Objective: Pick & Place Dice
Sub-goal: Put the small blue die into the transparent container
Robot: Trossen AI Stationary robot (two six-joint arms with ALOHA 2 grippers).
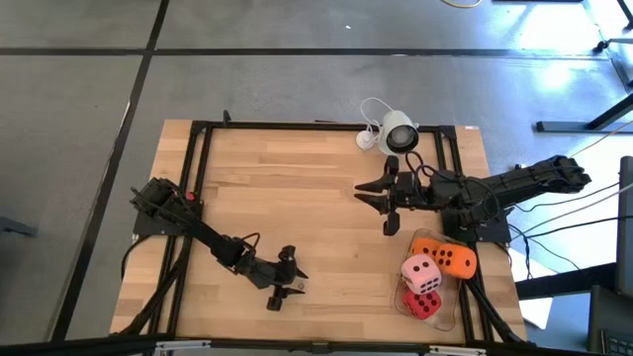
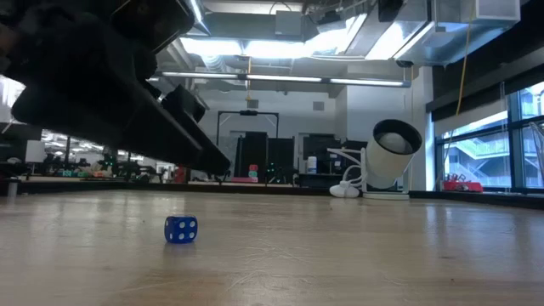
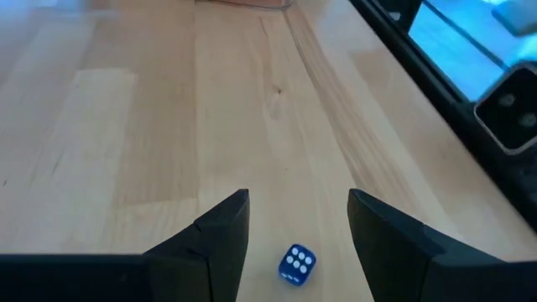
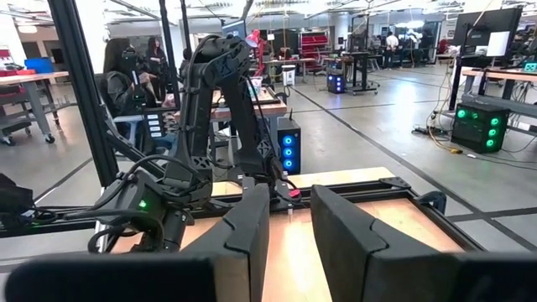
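Note:
A small blue die with white pips [image 3: 296, 263] lies on the wooden table, also in the low view [image 2: 180, 229]. My left gripper [image 3: 298, 197] is open near the table's near edge [image 1: 287, 280], one finger on either side of the blue die, apart from it. Fist-sized dice sit at the near right corner: orange [image 1: 447, 259], pale pink [image 1: 420, 273] and red [image 1: 425, 303]; a second orange one lies beside the first. My right gripper [image 1: 379, 208] is open over the table's right half, away from every die; it also shows in its wrist view [image 4: 291, 193].
A white round lamp [image 1: 399, 133] stands at the far edge, seen again in the low view [image 2: 391, 153]. A black frame [image 1: 198, 168] runs along the table's sides. The big dice rest in what looks like a clear tray [image 1: 457, 314]. Bare wood lies mid-table [image 1: 297, 188].

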